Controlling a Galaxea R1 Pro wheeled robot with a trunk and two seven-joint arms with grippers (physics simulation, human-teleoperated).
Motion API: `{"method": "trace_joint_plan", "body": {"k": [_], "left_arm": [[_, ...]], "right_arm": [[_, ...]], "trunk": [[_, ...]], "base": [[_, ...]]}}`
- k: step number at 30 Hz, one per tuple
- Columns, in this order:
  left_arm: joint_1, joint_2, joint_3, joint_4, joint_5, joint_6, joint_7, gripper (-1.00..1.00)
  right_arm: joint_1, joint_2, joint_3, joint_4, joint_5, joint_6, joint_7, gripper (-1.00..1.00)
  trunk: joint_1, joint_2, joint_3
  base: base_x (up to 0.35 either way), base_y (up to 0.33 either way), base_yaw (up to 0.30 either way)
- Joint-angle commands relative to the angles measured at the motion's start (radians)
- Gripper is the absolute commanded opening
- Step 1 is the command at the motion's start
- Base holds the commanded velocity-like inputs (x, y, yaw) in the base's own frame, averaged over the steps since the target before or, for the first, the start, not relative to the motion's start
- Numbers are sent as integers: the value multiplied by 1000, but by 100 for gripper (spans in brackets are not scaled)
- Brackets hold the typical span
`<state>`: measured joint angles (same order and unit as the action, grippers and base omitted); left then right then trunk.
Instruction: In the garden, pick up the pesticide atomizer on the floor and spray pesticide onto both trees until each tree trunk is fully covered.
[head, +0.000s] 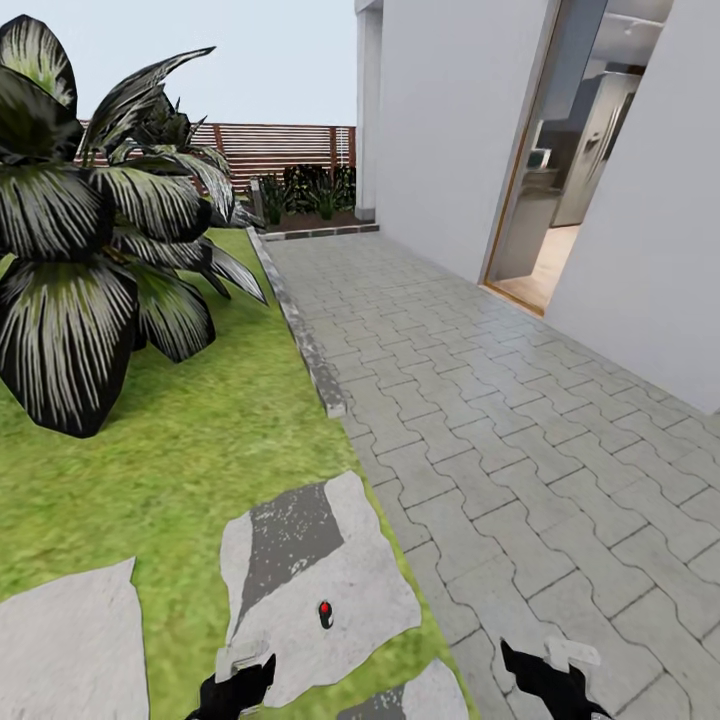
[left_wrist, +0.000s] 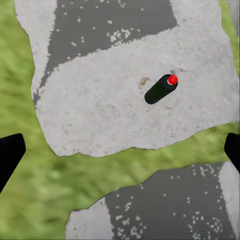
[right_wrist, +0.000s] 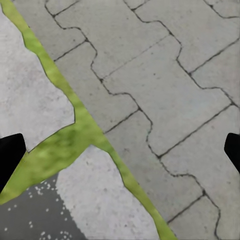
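1. The atomizer (head: 325, 614) is standing upright on the middle stepping stone (head: 330, 590), red cap and all, nothing touching it.
2. My left gripper (head: 240, 690) hangs just short of that stone, fingers spread apart.
3. My right gripper (head: 545, 680) is off the stone over the pavers (head: 520, 450), also spread wide with nothing in it.

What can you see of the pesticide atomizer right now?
The pesticide atomizer is a small, slim dark bottle with a red cap at one end. It stands upright on a pale stepping stone set in the grass, nothing else touching it. In the head view it sits just ahead of the left gripper, ungrasped.
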<state>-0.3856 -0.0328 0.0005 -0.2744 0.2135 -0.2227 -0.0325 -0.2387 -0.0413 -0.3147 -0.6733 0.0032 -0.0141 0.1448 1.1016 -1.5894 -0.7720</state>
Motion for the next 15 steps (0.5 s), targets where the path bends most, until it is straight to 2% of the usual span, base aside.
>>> {"method": "trace_joint_plan", "body": {"k": [1, 7, 15], "left_arm": [[-1, -6, 0, -46, 7, 28, 9, 100], [2, -16, 0, -182, 4, 88, 45, 100], [5, -21, 0, -232, 3, 105, 54, 100]], "right_arm": [[-2, 3, -4, -24, 0, 19, 7, 100], [-4, 6, -3, -80, -2, 63, 7, 100], [-4, 7, -3, -99, -5, 67, 3, 100]], "trunk": [[4, -8, -4], [27, -50, -23], [58, -106, -48]], "base": [[0, 0, 0], [0, 0, 0], [0, 0, 0]]}}
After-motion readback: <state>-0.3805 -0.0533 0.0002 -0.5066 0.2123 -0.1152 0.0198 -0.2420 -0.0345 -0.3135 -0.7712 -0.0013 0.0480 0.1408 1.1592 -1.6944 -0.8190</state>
